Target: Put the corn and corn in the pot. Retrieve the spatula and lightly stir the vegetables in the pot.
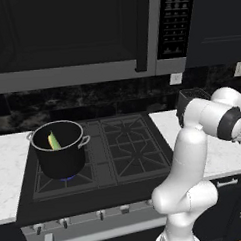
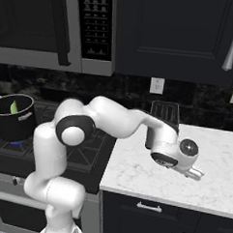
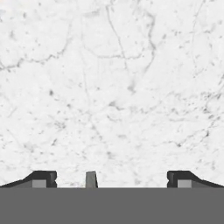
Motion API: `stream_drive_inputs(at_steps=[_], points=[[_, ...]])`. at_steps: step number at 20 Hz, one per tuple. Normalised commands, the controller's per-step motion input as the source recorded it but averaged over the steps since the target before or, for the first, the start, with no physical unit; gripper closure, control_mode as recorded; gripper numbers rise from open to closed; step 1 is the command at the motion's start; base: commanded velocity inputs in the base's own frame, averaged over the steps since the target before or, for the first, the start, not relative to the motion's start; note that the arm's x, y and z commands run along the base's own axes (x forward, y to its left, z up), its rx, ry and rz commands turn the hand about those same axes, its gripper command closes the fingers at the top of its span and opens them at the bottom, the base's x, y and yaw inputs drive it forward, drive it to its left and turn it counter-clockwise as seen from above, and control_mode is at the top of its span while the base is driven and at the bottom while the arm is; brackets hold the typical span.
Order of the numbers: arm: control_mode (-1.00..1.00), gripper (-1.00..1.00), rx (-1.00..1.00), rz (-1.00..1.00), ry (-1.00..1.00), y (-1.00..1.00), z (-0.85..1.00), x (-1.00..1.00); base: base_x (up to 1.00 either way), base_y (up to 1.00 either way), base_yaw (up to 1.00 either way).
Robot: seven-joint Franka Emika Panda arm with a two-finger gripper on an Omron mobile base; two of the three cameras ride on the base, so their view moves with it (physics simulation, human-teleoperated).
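The black pot [image 1: 59, 154] stands on the stove's front left burner, over a small blue flame. A yellow corn cob with a green husk [image 1: 53, 141] leans inside it, and the pot [image 2: 14, 120] with that corn [image 2: 13, 106] also shows at the far left of the right base view. My gripper [image 2: 195, 174] hangs low over the white marble counter, well to the right of the stove. In the hand view my gripper [image 3: 111, 179] is open, its fingertips [image 3: 43, 178] far apart above bare marble. A small grey stub [image 3: 91, 179] sits between them; I cannot tell what it is. The spatula is out of view.
A boxy dark toaster [image 2: 164, 115] stands at the counter's back, just behind my hand. The black stove [image 1: 124, 152] has bare grates right of the pot. A microwave [image 1: 78, 34] hangs above the stove. The white counter [image 2: 135, 172] runs to the right.
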Motion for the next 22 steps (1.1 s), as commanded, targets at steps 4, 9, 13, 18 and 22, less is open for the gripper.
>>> stream_drive_inputs(at_steps=[4,9,13,18,22], points=[[-1.0,-1.0,0.0,0.0,0.0,-0.3,-0.07,0.26,0.0,0.0,0.0],[-1.0,-1.0,0.0,0.0,0.0,-0.08,-0.03,0.33,0.0,0.0,0.0],[-1.0,-1.0,-0.01,0.0,0.0,0.0,-0.14,0.18,0.0,0.0,0.0],[-1.0,-1.0,-0.04,0.0,0.0,0.0,-0.2,0.18,0.0,0.0,0.0],[-1.0,-1.0,-0.05,0.0,0.0,0.01,-0.21,0.18,0.0,0.0,0.0]])
